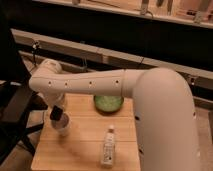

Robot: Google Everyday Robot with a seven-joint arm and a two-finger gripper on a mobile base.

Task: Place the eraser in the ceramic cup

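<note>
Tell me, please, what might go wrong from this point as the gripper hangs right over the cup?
1. The gripper sits right at the rim of the small cup; a sideways nudge could tip it.
2. The cup stands near the table's left edge, so a push might send it off.
3. The eraser isn't visible, so whether it is lined up with the cup is uncertain.

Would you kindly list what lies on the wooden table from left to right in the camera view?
Ceramic cup, with the gripper right above its left rim → small bottle lying toward the front → green bowl at the back, only slightly further right.
</note>
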